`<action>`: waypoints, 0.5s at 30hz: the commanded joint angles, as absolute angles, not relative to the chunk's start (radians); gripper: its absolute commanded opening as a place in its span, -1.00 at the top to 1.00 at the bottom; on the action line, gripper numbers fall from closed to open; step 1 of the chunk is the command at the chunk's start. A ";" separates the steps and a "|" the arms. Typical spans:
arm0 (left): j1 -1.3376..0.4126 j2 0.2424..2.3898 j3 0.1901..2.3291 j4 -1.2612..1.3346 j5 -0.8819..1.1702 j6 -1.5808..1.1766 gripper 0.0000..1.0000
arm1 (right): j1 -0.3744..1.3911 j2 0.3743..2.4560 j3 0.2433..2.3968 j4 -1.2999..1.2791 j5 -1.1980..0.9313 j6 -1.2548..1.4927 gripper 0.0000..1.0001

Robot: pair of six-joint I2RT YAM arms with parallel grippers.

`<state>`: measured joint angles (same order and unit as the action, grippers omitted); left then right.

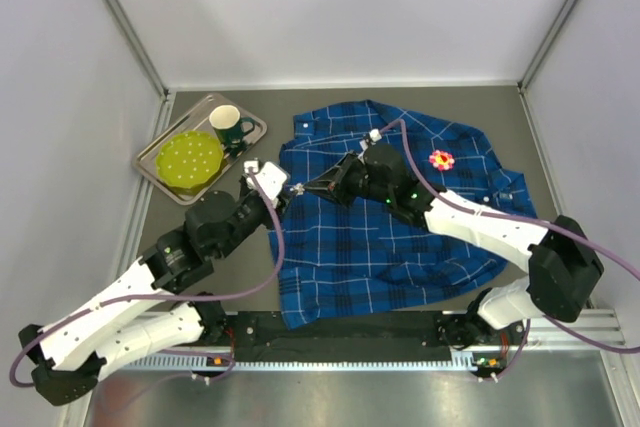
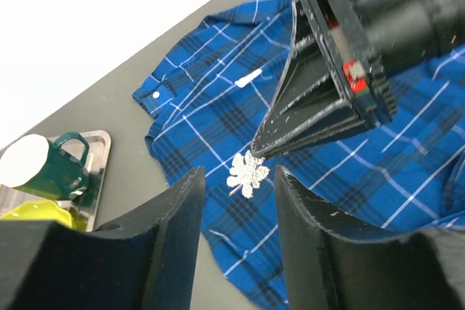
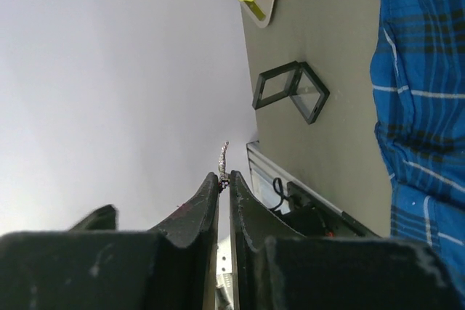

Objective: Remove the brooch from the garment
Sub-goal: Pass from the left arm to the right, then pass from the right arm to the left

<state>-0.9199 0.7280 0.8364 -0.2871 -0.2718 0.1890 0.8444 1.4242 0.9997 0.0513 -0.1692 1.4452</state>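
Note:
The garment [image 1: 380,247], a blue plaid shirt, lies spread over the middle and right of the table. Over its left part, my right gripper [image 1: 308,187] is shut on a small silver leaf-shaped brooch [image 2: 248,173]. The brooch is pinched at the very fingertips and sticks out past them, edge-on in the right wrist view [image 3: 223,156]. It hangs well above the cloth [image 2: 203,85]. My left gripper [image 2: 238,176] faces it from the left. Its jaws are open, one on either side of the brooch without touching it.
A pink flower ornament [image 1: 441,159] sits on the shirt's upper right. At the back left a metal tray [image 1: 255,130] carries a green mug [image 1: 228,127] and a yellow-green dotted dish [image 1: 189,160]. White walls enclose the table on three sides.

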 commanded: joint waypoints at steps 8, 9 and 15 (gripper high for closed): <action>-0.920 0.712 1.012 -0.514 -0.364 -0.464 -0.22 | 0.854 1.390 0.928 0.377 -0.225 1.034 1.00; -0.920 0.710 1.026 -0.544 -0.327 -0.506 -0.24 | 0.853 1.385 0.922 0.386 -0.271 1.007 1.00; -0.896 0.724 1.051 -0.577 -0.213 -0.578 -0.31 | 0.798 1.332 0.822 0.494 -0.484 0.901 1.00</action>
